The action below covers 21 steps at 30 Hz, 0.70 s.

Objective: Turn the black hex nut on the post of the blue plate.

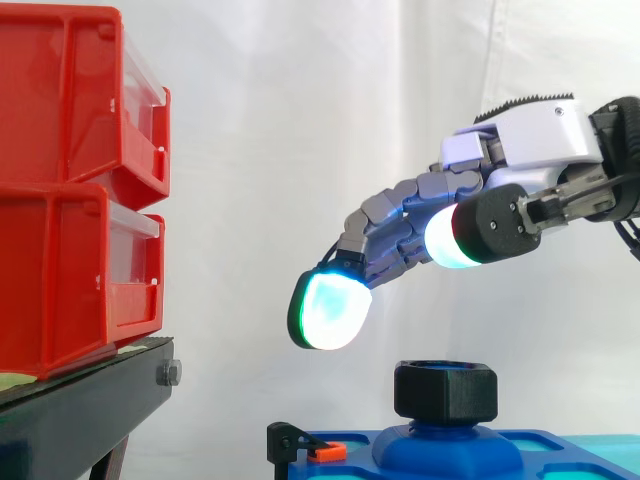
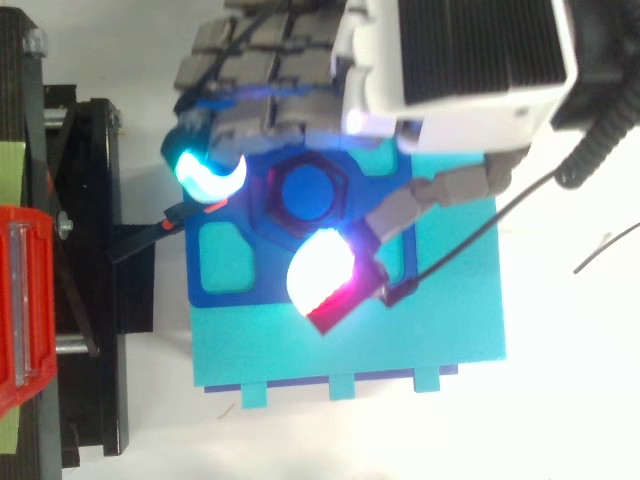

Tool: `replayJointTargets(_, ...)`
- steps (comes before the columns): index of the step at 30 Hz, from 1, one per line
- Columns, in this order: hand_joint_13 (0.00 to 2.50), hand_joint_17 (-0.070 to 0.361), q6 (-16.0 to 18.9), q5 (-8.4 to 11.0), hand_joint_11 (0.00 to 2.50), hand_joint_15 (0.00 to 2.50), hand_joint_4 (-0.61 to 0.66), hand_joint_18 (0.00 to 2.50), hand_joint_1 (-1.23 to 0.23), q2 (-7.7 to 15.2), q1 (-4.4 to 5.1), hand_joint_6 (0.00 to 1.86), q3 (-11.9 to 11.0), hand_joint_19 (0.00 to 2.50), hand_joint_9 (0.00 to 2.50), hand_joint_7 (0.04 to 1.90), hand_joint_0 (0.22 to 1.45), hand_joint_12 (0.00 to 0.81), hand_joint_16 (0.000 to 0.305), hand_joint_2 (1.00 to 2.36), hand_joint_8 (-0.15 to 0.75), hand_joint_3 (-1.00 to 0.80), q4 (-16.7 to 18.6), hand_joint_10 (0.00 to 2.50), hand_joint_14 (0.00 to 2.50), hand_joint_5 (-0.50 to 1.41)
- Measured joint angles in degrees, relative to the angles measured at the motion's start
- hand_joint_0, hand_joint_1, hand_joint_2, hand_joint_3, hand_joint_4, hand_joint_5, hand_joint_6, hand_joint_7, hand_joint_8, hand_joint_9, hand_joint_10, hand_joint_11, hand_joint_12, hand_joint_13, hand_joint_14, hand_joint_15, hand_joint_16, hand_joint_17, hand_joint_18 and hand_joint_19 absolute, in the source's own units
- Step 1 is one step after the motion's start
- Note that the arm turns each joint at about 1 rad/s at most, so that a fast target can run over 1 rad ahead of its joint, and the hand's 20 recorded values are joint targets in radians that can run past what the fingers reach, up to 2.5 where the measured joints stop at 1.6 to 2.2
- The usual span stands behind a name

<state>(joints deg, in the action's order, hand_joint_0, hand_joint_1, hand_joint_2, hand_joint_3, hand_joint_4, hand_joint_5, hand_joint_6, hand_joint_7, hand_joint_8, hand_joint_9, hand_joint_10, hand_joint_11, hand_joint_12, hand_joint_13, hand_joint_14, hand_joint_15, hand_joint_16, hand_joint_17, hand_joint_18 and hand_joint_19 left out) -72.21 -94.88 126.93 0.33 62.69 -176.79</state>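
My hand [image 1: 530, 135] hovers spread wide above the black hex nut [image 1: 445, 391], fingers loosely bent and clear of it. The nut sits on the post [image 2: 305, 192] in the middle of the blue plate [image 1: 455, 452]. Open air lies between my fingertips [image 1: 330, 308] and the red bins [image 1: 70, 190] at the left.

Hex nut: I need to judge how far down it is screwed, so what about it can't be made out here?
- Side view: the hex nut hides the thread of the post; the bottom edge cuts off the blue plate.
- Top view: the fingers shade and partly cover the nut's upper rim, the glowing thumb pad its lower rim.
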Motion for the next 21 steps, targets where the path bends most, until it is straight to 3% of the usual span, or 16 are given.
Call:
replayJointTargets(3,0.31,0.126,1.34,2.31,0.0,0.05,0.15,0.24,-0.38,-0.01,1.23,0.5,-0.14,0.15,0.33,0.75,0.48,0.374,0.056,1.0,0.258,-0.5,-0.13,0.0,0.0,-0.21)
replayJointTargets(6,0.31,0.126,2.55,3.44,0.0,0.05,0.15,0.23,-0.38,-0.01,2.1,0.5,-0.59,0.16,0.33,0.75,0.48,0.375,0.056,1.0,0.257,-0.5,-0.23,0.0,0.0,-0.2)
replayJointTargets(15,0.31,0.126,3.87,3.28,0.0,0.04,0.16,0.23,-0.38,-0.02,3.84,0.5,-1.14,0.15,0.33,0.75,0.48,0.377,0.056,1.0,0.258,-0.5,-1.92,0.0,0.0,-0.2)
replayJointTargets(21,0.31,0.126,4.03,3.18,0.0,0.04,0.16,0.23,-0.38,-0.01,4.2,0.5,-1.15,0.15,0.33,0.75,0.48,0.378,0.056,1.0,0.258,-0.5,-4.11,0.0,0.0,-0.2)
